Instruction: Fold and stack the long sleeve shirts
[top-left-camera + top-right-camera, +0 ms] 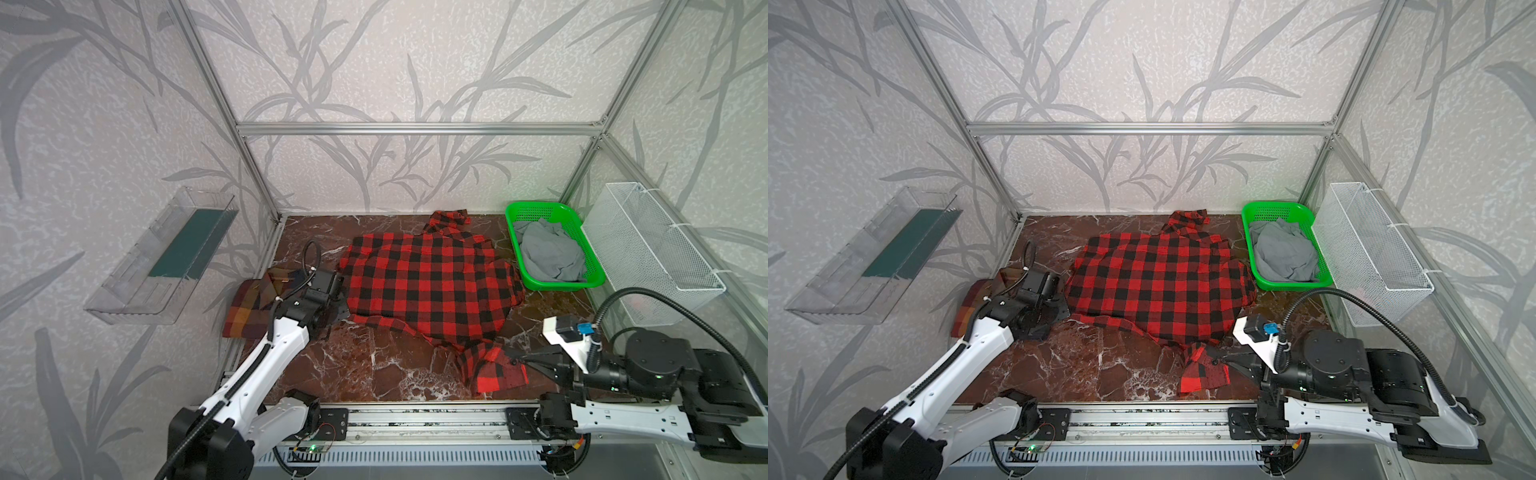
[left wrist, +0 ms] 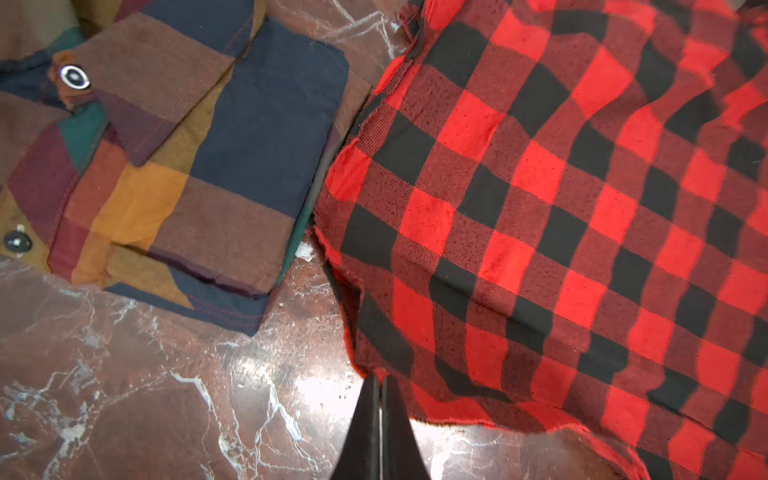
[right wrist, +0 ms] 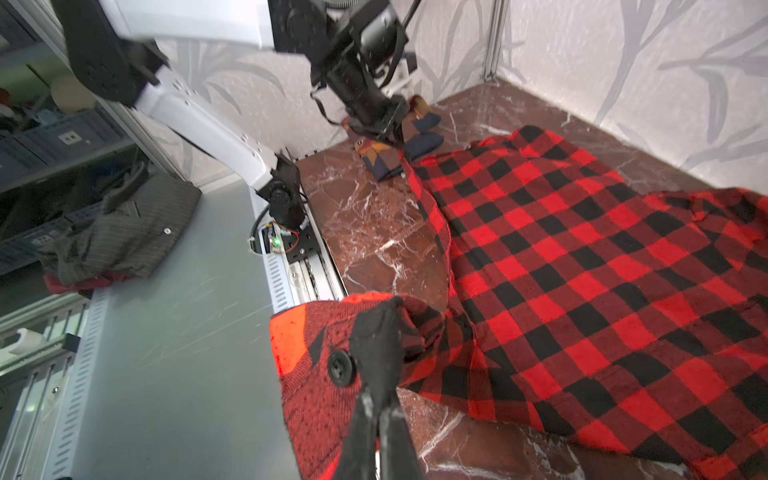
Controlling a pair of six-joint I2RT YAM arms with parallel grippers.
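Two flannel shirts lie on your marble table [image 1: 353, 374]. The red-and-black shirt [image 1: 428, 286] is spread over the middle, with its collar toward the right and one sleeve trailing toward the near edge on the right. The brown plaid shirt [image 1: 249, 307] sits folded against the left edge, just beside the red one, and the left arm partly hides it in both top views. Your left gripper [image 2: 380, 380] has its jaws pressed together, the tips at the near-left corner of the red-and-black shirt. You cannot tell from the left wrist view whether any cloth is caught between them. Your right gripper [image 3: 380, 320] is clamped on that shirt's sleeve cuff [image 3: 316, 353] near the near edge, and the cuff drapes around the fingers with its black button showing. In the far right corner stands a green basket [image 1: 515, 210] holding a crumpled grey cloth [image 1: 548, 253].
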